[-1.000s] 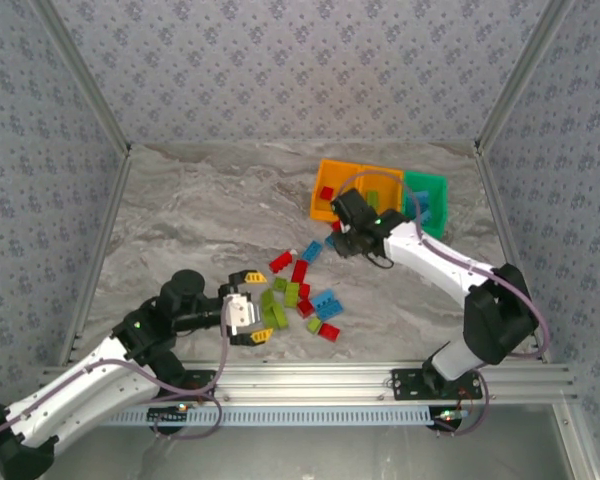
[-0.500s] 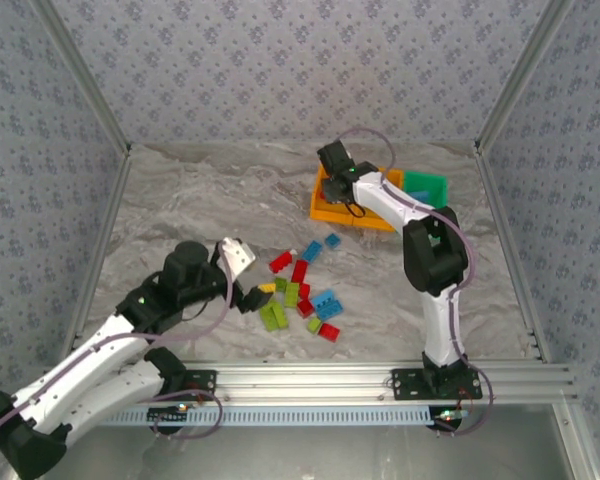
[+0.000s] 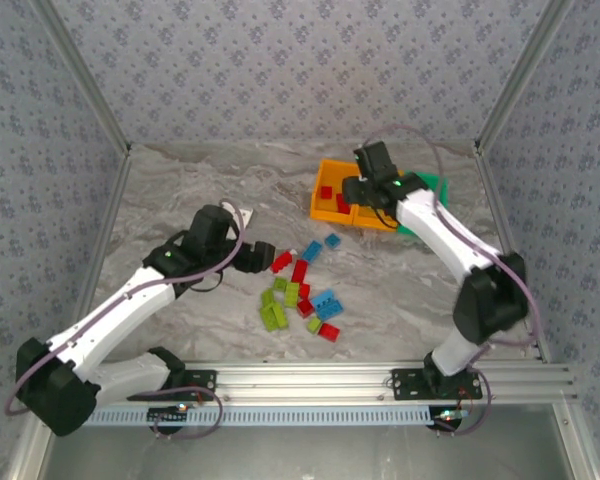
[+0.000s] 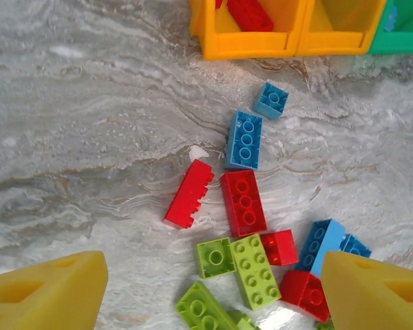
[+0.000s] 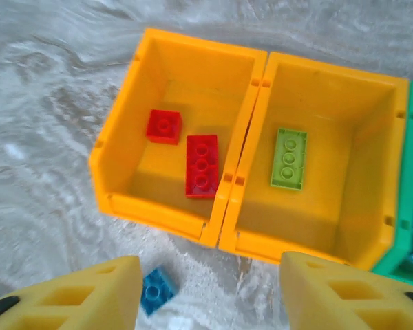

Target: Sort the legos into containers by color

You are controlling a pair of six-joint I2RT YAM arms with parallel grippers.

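The legos point(image 3: 300, 295) lie in a loose pile of red, blue and lime bricks mid-table. My left gripper point(image 3: 263, 256) hovers open at the pile's left edge; between its fingers point(image 4: 48, 295) I see a lime brick point(image 4: 256, 270) and a red brick point(image 4: 244, 203) on the table. The containers sit in a row at the back right: an orange bin point(image 5: 117, 172) with two red bricks point(image 5: 202, 166), an orange bin point(image 5: 372, 179) with one lime brick point(image 5: 289, 158), and a green bin point(image 3: 432, 184). My right gripper point(image 5: 210, 299) hangs open and empty over the orange bins' near wall.
A small blue brick point(image 5: 156, 290) lies on the table just in front of the left orange bin. A long blue brick point(image 4: 245, 139) and a red brick on its side point(image 4: 189, 194) lie between pile and bins. Patterned walls enclose the table.
My right gripper opened over the bins and a second red brick now lies in the left orange bin. My left arm swung away from the front edge, toward the pile's upper left.
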